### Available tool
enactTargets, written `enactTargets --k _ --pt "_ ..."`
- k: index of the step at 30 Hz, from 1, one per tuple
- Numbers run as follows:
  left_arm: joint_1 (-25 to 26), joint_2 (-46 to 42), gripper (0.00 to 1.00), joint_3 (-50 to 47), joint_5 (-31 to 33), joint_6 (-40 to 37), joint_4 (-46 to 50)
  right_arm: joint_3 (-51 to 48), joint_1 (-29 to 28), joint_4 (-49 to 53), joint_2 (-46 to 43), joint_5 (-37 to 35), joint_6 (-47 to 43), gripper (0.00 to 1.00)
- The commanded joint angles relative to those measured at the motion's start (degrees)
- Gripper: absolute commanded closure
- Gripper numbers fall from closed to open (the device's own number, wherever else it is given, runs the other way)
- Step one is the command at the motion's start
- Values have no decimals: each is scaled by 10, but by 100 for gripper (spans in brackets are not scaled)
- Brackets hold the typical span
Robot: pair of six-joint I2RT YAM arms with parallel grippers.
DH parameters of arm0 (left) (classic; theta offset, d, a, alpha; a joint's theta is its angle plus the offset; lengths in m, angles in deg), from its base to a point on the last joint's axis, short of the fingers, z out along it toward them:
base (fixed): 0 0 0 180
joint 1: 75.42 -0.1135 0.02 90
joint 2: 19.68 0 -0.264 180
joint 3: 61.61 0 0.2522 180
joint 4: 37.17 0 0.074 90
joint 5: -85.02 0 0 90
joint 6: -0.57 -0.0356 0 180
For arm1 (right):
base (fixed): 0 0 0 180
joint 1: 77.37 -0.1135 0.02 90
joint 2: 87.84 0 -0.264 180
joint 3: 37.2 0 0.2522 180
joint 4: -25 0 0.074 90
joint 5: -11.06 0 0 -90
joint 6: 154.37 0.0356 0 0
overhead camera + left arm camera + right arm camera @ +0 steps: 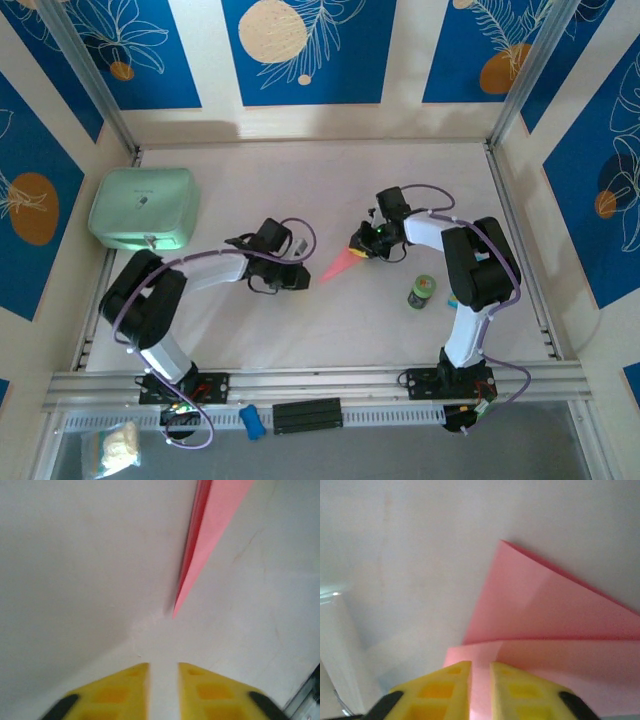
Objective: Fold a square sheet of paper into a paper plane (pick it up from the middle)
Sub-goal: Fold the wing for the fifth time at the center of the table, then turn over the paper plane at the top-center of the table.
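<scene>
At table centre, the left gripper (298, 274) is hovering parted and empty off the eight-o'clock nose of the paper plane (343, 262), while the right gripper (362, 243) is straddling its tail, grip impossible to tell, so any sideways drag is risking a crumpled wing

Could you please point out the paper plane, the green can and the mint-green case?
paper plane (342, 263): top view, mid-body.
green can (422, 291): top view, middle.
mint-green case (143, 205): top view, lid centre.
</scene>
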Motion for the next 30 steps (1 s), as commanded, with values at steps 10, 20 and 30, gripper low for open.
enactTargets --k 10,20,30 --pt "-65 -124 15 -6 243 5 19 101 -91 229 -100 -239 45 49" --pt "-85 -134 4 -24 256 -10 -11 227 -159 379 31 -368 231 42" --pt "-91 -129 2 -44 229 -18 -18 242 -175 404 71 -369 291 49"
